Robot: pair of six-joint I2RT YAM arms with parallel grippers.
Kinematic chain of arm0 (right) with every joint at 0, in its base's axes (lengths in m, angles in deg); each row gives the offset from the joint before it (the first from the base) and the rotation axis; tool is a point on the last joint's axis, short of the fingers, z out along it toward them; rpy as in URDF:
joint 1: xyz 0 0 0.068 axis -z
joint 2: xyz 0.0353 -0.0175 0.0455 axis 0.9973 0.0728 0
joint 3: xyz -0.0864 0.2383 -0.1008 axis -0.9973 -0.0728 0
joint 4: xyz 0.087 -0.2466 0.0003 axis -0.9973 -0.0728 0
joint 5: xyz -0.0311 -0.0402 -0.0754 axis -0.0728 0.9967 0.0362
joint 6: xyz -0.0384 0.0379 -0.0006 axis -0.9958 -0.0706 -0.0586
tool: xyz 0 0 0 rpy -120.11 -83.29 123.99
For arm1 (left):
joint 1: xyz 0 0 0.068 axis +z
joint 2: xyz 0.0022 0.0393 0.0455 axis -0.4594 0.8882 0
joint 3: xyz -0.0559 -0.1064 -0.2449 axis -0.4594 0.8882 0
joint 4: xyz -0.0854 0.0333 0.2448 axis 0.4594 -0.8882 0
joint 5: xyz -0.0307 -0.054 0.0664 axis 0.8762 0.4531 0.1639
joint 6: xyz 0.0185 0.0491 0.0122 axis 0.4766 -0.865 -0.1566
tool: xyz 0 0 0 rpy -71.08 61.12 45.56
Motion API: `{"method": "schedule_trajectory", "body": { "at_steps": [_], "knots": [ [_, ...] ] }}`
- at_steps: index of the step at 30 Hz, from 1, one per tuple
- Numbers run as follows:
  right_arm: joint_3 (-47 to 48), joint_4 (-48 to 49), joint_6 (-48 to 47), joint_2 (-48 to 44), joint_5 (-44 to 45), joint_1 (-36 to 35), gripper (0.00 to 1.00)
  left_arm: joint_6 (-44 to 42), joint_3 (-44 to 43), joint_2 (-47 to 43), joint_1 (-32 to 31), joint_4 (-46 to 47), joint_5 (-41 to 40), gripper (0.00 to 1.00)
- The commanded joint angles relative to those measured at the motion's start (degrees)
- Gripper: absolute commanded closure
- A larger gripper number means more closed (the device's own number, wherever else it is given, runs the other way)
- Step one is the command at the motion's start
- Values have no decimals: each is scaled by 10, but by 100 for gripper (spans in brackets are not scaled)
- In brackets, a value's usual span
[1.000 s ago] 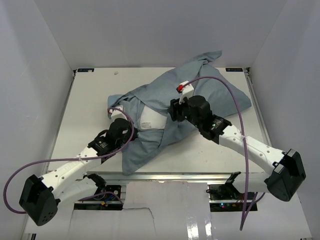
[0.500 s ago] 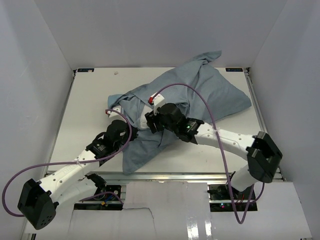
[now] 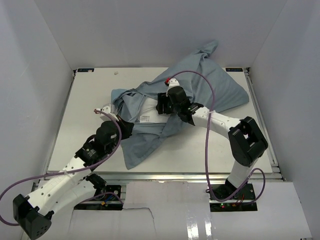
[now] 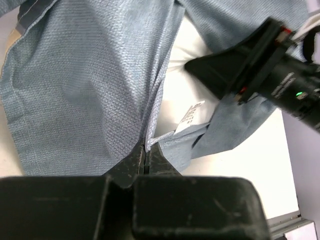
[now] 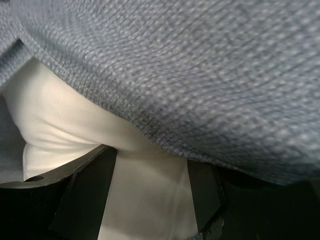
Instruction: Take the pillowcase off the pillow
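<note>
The grey-blue pillowcase (image 3: 210, 90) lies crumpled across the middle and far right of the table, plain side showing. The white pillow (image 3: 148, 111) pokes out of its open left end. My left gripper (image 3: 125, 128) is shut on the pillowcase's hem; the left wrist view shows the jaws closed on that seam (image 4: 146, 149), with the pillow (image 4: 187, 90) beyond. My right gripper (image 3: 161, 104) is at the opening. In the right wrist view its parted fingers (image 5: 87, 195) are around a fold of the pillow (image 5: 150, 200) under the pillowcase edge (image 5: 200, 75).
White walls enclose the table (image 3: 85, 105) on the left, back and right. The pillowcase's far corner (image 3: 210, 49) stands up against the back wall. My right gripper body (image 4: 245, 70) shows in the left wrist view, close above the pillow.
My right gripper swung left to the pillow's exposed end, then drew back toward the far side. My left gripper lifted the hem. More white pillow shows.
</note>
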Motion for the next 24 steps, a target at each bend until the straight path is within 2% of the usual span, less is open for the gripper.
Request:
{"method": "schedule_trajectory", "body": {
  "at_steps": [1,7,8,9,10,11,13,16,17,20,24],
  "knots": [
    [19,-41,12,22,90,50,35,14,23,-8,3,-55,-31,100],
    [48,-50,27,43,68,48,35,15,33,58,3,-46,-23,100],
    [36,-36,30,39,64,48,36,11,25,56,3,-48,-19,91],
    [28,-32,32,31,62,46,36,8,16,54,2,-48,-13,73],
    [21,-20,34,29,62,44,36,9,-5,53,2,-48,-8,29],
    [16,-10,35,27,59,43,36,10,-17,52,3,-47,1,21],
    [18,-11,37,27,55,42,36,31,-51,61,2,-46,20,16],
    [19,-10,38,25,49,35,36,105,-90,93,2,-56,25,16],
    [18,-9,38,21,51,33,36,118,-98,105,2,-56,43,9],
    [13,-5,38,19,50,23,36,169,-122,151,-2,-48,78,4],
    [6,-1,39,12,49,18,36,201,-155,220,-8,-60,29,2]
  ]
}}
